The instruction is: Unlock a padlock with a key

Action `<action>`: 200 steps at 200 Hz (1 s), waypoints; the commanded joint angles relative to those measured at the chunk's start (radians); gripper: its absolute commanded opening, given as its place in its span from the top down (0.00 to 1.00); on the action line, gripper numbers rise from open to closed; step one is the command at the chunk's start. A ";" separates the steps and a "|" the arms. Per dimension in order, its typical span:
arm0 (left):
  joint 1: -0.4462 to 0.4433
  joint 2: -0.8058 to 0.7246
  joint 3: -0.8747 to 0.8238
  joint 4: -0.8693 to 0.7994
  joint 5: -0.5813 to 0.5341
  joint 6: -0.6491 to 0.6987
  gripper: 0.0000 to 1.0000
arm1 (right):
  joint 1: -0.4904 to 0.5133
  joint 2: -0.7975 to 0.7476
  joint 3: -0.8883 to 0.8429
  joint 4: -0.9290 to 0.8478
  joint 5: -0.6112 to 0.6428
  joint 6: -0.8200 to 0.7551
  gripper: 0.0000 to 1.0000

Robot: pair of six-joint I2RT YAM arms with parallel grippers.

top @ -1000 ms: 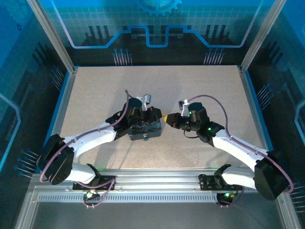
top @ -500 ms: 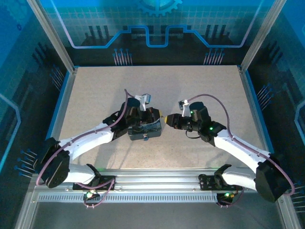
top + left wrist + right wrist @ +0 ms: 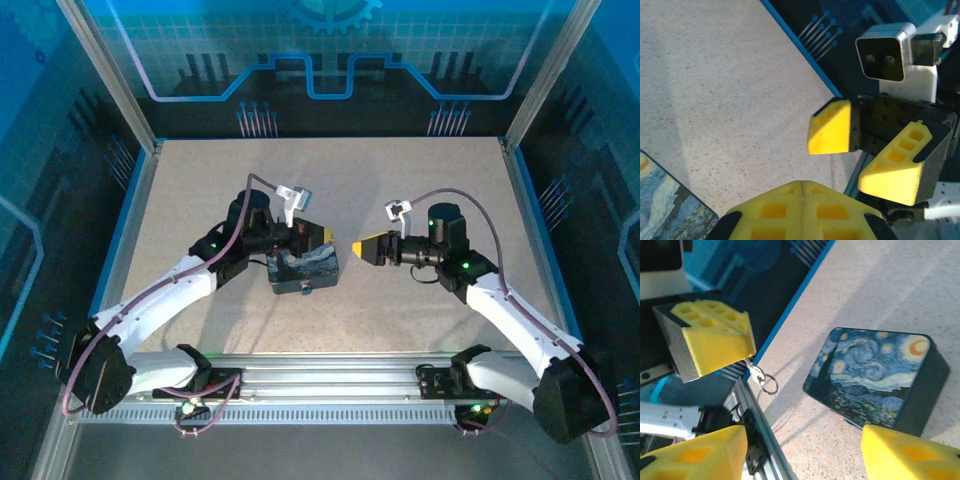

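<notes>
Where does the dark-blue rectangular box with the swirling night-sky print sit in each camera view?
Top external: the dark-blue rectangular night-sky-print box lies near the table's centre.
Left wrist: its corner shows at bottom left.
Right wrist: it lies right of centre.
Shared landmark: the speckled beige tabletop beneath it.

Below the left gripper (image 3: 742, 350), jaws shut, you see just the ring end of the key (image 3: 756, 374); the rest is pinched out of sight. In your left wrist view, the frame edge crops the box (image 3: 670, 210) to one corner.
</notes>
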 commanded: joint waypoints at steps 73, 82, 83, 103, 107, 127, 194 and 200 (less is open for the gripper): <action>0.007 -0.004 0.057 -0.069 0.130 0.091 1.00 | 0.107 0.077 0.070 0.081 -0.125 -0.066 0.45; 0.006 -0.004 0.056 -0.066 0.128 0.090 1.00 | 0.114 0.084 0.073 0.084 -0.126 -0.065 0.46; 0.007 -0.004 0.056 -0.066 0.128 0.090 1.00 | 0.116 0.086 0.073 0.084 -0.126 -0.065 0.47; 0.006 -0.004 0.053 -0.059 0.126 0.086 1.00 | 0.130 0.101 0.081 0.092 -0.127 -0.066 0.49; 0.007 -0.004 0.053 -0.059 0.126 0.084 1.00 | 0.134 0.104 0.083 0.091 -0.127 -0.065 0.50; 0.007 -0.001 0.050 -0.058 0.125 0.082 1.00 | 0.144 0.118 0.090 0.104 -0.126 -0.063 0.53; 0.007 -0.002 0.046 -0.056 0.125 0.077 1.00 | 0.179 0.146 0.107 0.135 -0.113 -0.057 0.59; 0.007 -0.003 0.046 -0.056 0.124 0.077 1.00 | 0.179 0.147 0.109 0.135 -0.111 -0.057 0.60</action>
